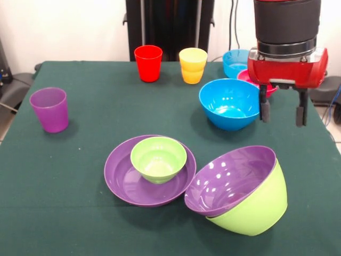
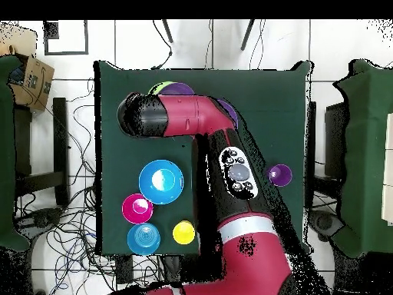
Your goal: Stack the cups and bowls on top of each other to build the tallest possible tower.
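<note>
A green table holds scattered plastic cups and bowls, and the robot's gripper hangs with its two fingers spread and empty above the right side, beside the large blue bowl. Near the front edge, a small green bowl sits inside a shallow purple bowl, and beside it a large purple bowl lies tilted inside a lime green bowl. A purple cup stands near the left edge, while a red cup, a yellow-orange cup, a light blue bowl and a pink bowl line the far edge.

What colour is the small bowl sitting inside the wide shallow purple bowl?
Lime green: the small glossy plastic bowl rests in the shallow purple bowl; front view shows it best.
</note>
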Action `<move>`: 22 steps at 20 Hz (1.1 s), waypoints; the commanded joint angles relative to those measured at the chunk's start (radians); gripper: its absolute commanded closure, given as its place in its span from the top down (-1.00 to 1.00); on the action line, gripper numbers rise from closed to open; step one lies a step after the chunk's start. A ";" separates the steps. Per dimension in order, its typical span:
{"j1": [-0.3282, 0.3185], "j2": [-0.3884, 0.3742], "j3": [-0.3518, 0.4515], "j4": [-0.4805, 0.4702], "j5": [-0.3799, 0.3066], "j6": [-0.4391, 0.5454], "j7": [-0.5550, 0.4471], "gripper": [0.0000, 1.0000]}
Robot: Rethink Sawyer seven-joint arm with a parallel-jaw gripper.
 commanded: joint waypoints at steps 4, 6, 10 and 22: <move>-0.035 0.053 0.046 -0.013 -0.021 0.046 -0.075 1.00; -0.038 0.064 0.049 -0.014 -0.028 0.028 -0.078 1.00; -0.032 0.196 0.051 -0.133 -0.082 -0.071 -0.110 1.00; -0.071 0.210 0.080 -0.131 -0.111 -0.077 -0.158 1.00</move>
